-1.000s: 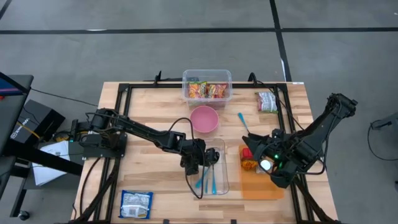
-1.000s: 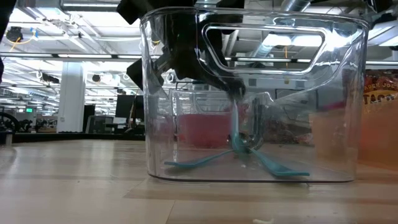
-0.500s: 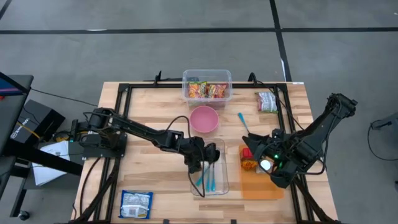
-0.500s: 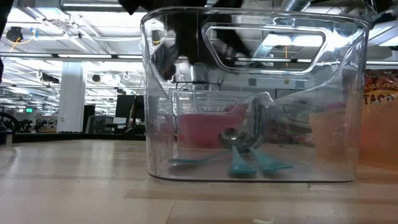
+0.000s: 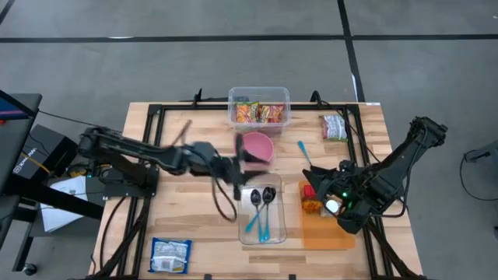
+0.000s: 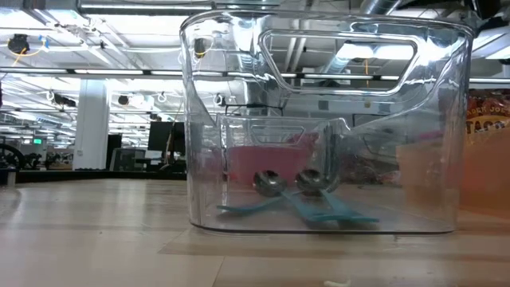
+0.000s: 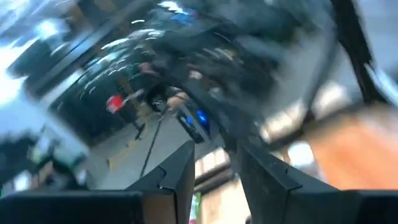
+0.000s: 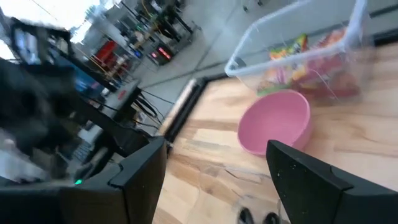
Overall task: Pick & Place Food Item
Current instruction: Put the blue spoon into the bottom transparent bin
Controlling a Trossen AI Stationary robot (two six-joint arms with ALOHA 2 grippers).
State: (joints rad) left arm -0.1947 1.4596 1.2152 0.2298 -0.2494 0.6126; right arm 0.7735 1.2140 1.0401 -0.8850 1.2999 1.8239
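Nearest in the low view stands the clear plastic bin (image 6: 323, 119), smooth and hard, with three teal-handled spoons (image 6: 299, 199) lying in it. In the high view the right gripper (image 5: 311, 183), fingers spread, hovers well above the red food packet (image 5: 311, 199), a crinkly pouch on the orange board (image 5: 327, 233); this arm is clearly nearer to it. The left gripper (image 5: 237, 167) is blurred between bin and round pink bowl (image 5: 255, 148); I cannot tell its fingers. Farther stands a clear tub of snacks (image 5: 259, 113).

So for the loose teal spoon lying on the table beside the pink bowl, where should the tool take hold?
Grip the teal spoon mid-handle, coming straight down from above. It lies flat on the table, clear of the pink bowl, so the slim handle likely suits fingers set across it.
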